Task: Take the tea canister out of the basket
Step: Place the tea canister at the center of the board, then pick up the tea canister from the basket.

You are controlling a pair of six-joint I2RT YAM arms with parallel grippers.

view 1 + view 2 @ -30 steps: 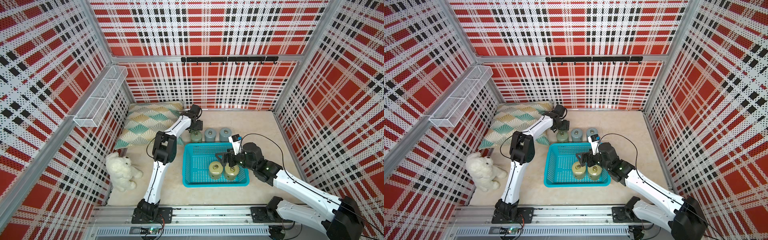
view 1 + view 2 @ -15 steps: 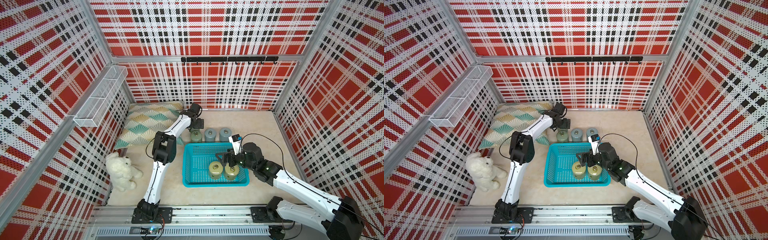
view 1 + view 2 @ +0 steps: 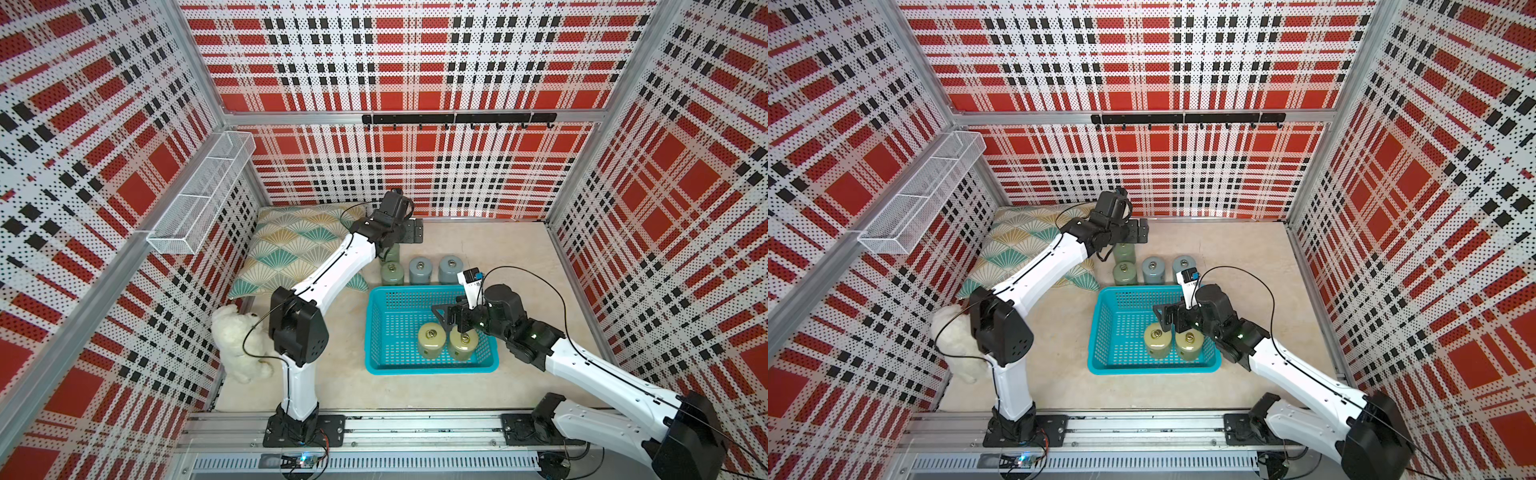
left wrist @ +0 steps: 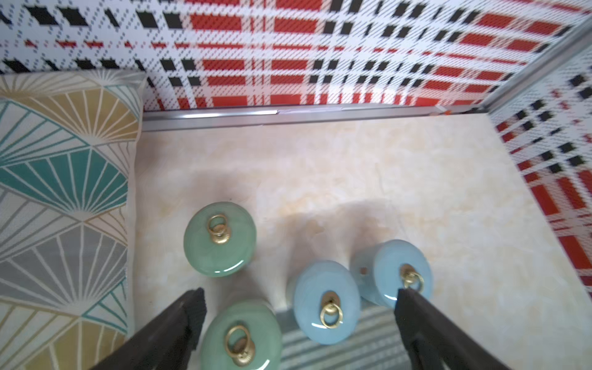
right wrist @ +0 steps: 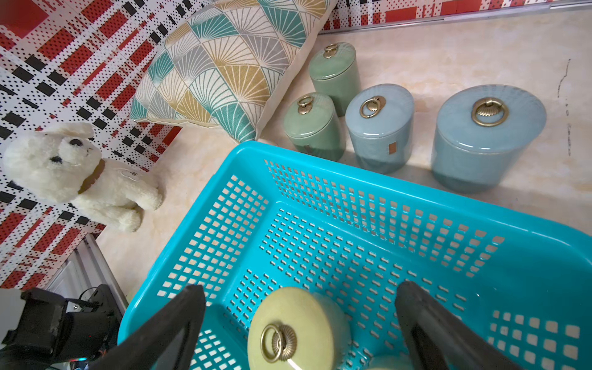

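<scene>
Right gripper [image 5: 299,288], jaws spread wide, hangs over a yellow canister [image 5: 294,333].
It stands in the basket [image 5: 352,173] just beside a second yellow canister [image 3: 463,343]. Left gripper [image 4: 299,296], also spread, hangs above the four canisters [image 3: 419,270] behind the basket.

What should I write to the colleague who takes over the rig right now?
Left gripper: open, empty, above the two green canisters and two blue canisters standing outside the turquoise basket.
Right gripper: open, fingers above one yellow-green tea canister, nothing gripped.
In the basket: that one and a second yellow-green canister, both upright.
Done: four stand outside.
Left: close, lift it out, probably the second too.
</scene>
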